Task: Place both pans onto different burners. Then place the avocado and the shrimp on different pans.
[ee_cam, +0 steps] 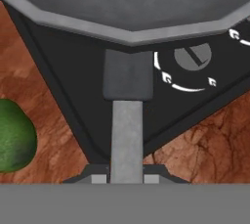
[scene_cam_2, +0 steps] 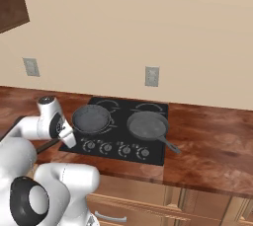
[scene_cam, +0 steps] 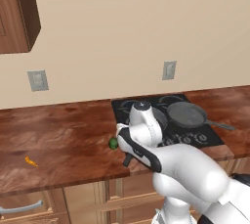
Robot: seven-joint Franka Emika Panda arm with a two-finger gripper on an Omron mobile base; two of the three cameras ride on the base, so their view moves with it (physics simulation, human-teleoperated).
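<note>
Gripper [ee_cam: 127,178], at the hand view's bottom centre, clamps the pan handle [ee_cam: 127,135]; swinging could knock the avocado [ee_cam: 14,135] at left.

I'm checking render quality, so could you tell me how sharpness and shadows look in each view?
Left base view: soft overall, the shrimp a tiny blur, faint shadow beneath the right pan. Right base view: even flat light, no glare on the cooktop. Hand view: the pan handle and avocado look blocky close up.

Cream wall [scene_cam: 112,42] above reddish wood counter [scene_cam: 58,140]; two pale outlets [scene_cam: 37,80] (one further right); brown upper cabinet [scene_cam: 17,12]; wood drawers [scene_cam: 83,203] below.
</note>
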